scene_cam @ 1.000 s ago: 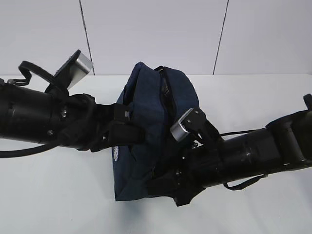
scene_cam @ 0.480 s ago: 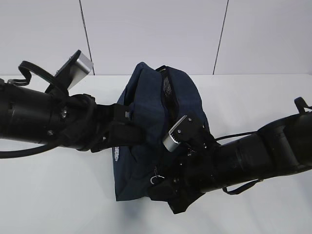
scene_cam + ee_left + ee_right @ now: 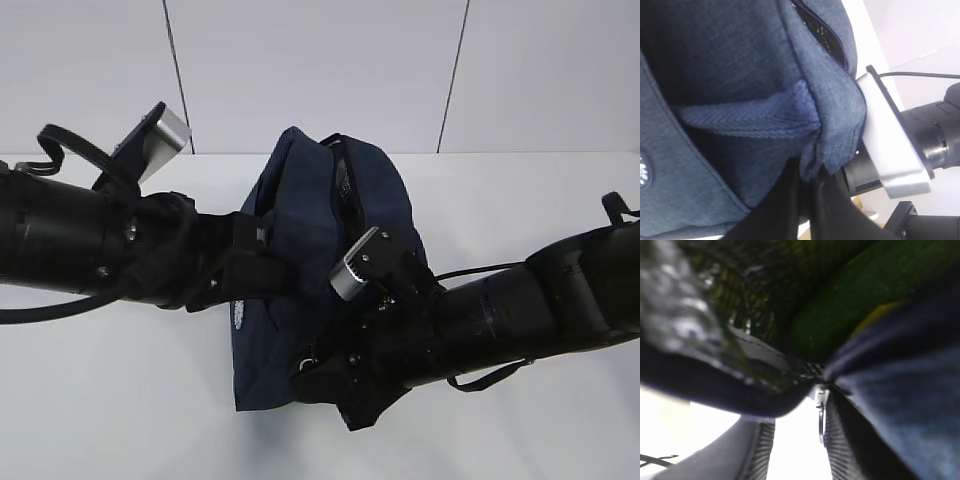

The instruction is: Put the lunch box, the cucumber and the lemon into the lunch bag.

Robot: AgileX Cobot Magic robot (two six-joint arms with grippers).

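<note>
Right tool [image 3: 325, 380] still at the bag's near zipper end, grip unclear; left tool [image 3: 262, 272] pinches the bag's side strap [image 3: 747, 117].

A smooth white tabletop [image 3: 120, 400] fills the lower part of the exterior view. Behind it stands a plain white panelled wall [image 3: 300, 70], divided by two thin dark vertical seams [image 3: 176, 75].
</note>
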